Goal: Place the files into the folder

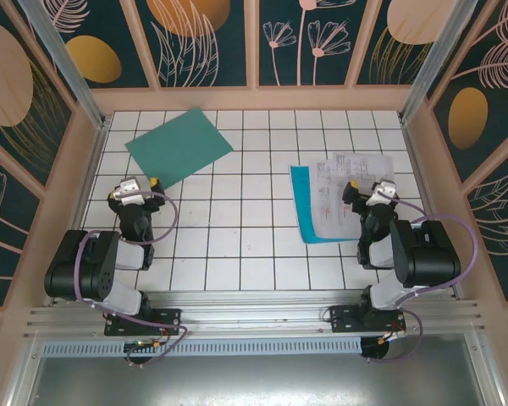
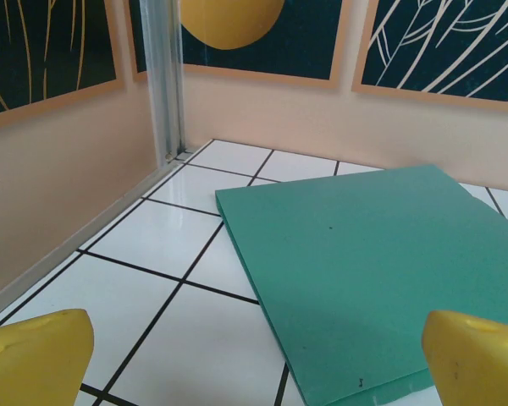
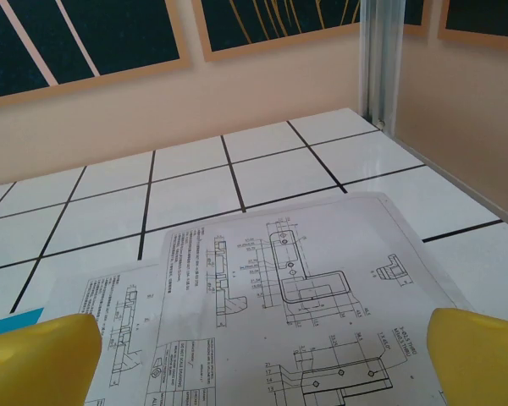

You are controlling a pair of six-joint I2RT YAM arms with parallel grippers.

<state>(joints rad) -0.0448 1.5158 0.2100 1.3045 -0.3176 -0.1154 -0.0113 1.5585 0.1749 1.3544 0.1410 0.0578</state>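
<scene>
The dark teal-green folder [image 1: 179, 144] lies flat and closed at the table's far left; in the left wrist view the folder [image 2: 381, 262] spreads ahead and to the right. My left gripper [image 1: 134, 188] hangs open just short of its near corner, yellow fingertips [image 2: 35, 355] wide apart with nothing between them. The files [image 1: 343, 190], white sheets with line drawings, lie fanned at the right, partly on a cyan sheet. My right gripper [image 1: 370, 191] hovers open over their near right part. In the right wrist view the files [image 3: 296, 296] fill the foreground between the fingertips [image 3: 478, 355].
A bright cyan sheet [image 1: 302, 199] sticks out from under the files on their left. Peach walls [image 1: 254, 97] and metal posts [image 2: 162, 76] enclose the white tiled table [image 1: 237, 220]. The arm bases stand at the near edge.
</scene>
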